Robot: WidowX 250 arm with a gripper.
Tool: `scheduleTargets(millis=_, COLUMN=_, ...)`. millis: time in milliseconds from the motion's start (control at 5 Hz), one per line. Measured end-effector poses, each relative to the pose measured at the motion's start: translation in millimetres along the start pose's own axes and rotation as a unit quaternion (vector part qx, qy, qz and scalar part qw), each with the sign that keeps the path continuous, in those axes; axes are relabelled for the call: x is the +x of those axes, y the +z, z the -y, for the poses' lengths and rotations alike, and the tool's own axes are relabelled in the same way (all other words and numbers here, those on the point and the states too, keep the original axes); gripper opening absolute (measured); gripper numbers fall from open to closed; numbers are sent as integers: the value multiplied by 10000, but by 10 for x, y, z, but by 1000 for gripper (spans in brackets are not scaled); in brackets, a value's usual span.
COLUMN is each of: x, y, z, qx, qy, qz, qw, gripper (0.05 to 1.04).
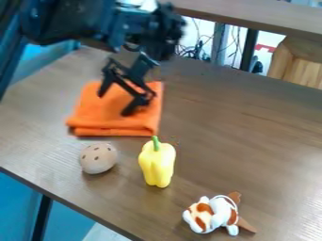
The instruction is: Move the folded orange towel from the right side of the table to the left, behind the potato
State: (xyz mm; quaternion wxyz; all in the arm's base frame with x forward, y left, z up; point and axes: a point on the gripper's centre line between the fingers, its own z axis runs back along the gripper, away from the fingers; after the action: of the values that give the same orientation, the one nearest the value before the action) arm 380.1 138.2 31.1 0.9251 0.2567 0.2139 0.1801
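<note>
Brown worktop [252, 141] carries it all. Black arm [82, 23] enters upper L. Folded orange cloth [91, 110] lies L of ctr, under the tool [114, 102], whose fingers are spread wide w/ nothing btwn; can't tell if they touch the cloth. White toy w/ brown patches [220, 212] lies nr lower edge, R of ctr. Yellow pepper [157, 164] & beige ball w/ dark spots [99, 158] sit nr cloth's front, apart.

- The place looks like a robotics lab or workshop.
- A black robot arm [94, 21] hangs over a wood-grain desk [245, 136].
- Behind it, loose dark cables [196, 51] tangle near upright posts [250, 49].
- A second wooden surface [252, 16] stands beyond.
</note>
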Motion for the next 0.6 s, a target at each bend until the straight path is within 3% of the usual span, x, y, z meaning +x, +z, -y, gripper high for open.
scheduleTargets(millis=200, x=144, y=-215, z=-431, qx=-270, qy=-177, qz=-70, qw=9995, gripper=1001)
scheduleTargets(millis=400, x=187, y=-262, z=-604, qx=-1283, qy=-464, qz=548, qw=9891, gripper=1000)
scheduleTargets(millis=600, x=-97, y=169, z=-688, qx=-2101, qy=-754, qz=1456, qw=9638, gripper=1000)
